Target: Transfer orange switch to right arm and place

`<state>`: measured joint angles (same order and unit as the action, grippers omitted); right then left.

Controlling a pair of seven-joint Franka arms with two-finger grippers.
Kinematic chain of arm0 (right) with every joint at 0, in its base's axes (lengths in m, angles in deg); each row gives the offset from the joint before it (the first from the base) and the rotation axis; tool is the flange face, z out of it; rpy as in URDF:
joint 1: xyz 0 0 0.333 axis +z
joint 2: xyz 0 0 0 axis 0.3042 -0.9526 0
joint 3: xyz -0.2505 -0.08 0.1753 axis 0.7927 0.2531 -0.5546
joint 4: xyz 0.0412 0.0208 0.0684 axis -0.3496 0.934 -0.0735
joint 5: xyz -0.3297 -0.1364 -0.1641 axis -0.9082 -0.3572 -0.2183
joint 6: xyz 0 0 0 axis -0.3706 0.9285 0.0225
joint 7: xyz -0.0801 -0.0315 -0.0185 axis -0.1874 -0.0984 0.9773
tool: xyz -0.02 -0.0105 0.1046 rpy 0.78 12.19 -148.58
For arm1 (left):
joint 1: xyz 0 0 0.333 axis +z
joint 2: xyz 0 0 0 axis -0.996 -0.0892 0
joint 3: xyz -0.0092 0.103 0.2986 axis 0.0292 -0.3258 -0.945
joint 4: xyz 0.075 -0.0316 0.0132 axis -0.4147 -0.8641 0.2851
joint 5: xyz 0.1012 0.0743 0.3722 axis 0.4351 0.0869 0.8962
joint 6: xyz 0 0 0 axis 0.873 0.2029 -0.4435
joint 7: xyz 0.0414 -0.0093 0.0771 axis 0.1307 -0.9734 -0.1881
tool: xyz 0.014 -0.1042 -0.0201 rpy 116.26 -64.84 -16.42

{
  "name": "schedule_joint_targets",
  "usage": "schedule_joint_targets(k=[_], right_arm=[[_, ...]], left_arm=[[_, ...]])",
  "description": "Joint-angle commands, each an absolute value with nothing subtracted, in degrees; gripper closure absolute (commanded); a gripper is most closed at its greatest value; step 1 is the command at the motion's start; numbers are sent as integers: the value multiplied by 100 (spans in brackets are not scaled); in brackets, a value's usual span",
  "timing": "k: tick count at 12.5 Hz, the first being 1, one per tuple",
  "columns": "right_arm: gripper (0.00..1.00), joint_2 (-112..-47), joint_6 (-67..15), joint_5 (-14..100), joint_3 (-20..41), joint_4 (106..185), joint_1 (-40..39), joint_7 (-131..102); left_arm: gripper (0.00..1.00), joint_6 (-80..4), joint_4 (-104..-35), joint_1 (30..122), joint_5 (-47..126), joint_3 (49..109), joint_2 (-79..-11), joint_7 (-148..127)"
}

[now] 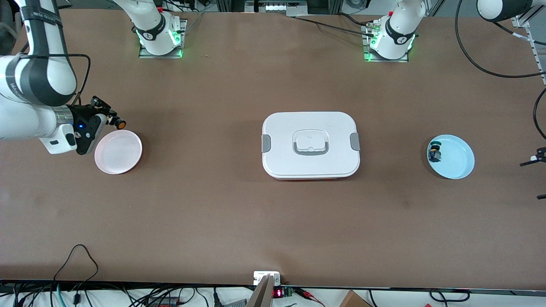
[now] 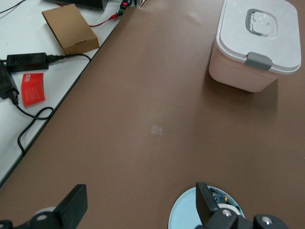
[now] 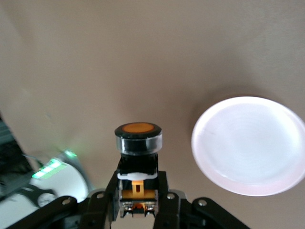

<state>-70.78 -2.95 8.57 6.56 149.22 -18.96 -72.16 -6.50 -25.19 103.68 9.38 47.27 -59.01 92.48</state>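
My right gripper (image 1: 111,119) is shut on the orange switch (image 1: 120,124), a black body with a round orange cap. It holds the switch in the air just off the rim of the pink plate (image 1: 118,152). In the right wrist view the switch (image 3: 138,138) sits between the gripper (image 3: 138,191) fingers, cap pointing away, with the pink plate (image 3: 250,143) beside it. My left gripper (image 2: 139,207) is open and empty, above the table by the light blue plate (image 2: 183,217). In the front view only black parts of it show at the edge (image 1: 538,155).
A white lidded box (image 1: 310,145) stands mid-table and also shows in the left wrist view (image 2: 257,43). The light blue plate (image 1: 456,164) at the left arm's end holds a dark green-capped switch (image 1: 434,153). A cardboard box (image 2: 70,28) and cables lie off the table's edge.
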Motion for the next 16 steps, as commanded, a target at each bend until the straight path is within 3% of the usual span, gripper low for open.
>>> schedule_joint_targets(k=[1, 6, 12, 16], right_arm=[[95, -6906, -1176, 267, 595, 15540, -1894, -7720], [95, -6879, -3127, -719, 595, 16287, -1937, -8196], [95, -6950, -5386, -1229, 604, 17526, -2218, -8309], [94, -7107, -5811, -1220, 612, 17678, -2289, -8765]], left_arm=[[0, -692, -2497, 10054, 1673, 4632, -5515, 8444], [0, -605, -2558, 9395, 2984, 4685, -4741, 6285], [0, 343, -2602, 8297, 3996, 4703, -4143, 2893], [0, 844, -2646, 7672, 4190, 4720, -3958, 635]])
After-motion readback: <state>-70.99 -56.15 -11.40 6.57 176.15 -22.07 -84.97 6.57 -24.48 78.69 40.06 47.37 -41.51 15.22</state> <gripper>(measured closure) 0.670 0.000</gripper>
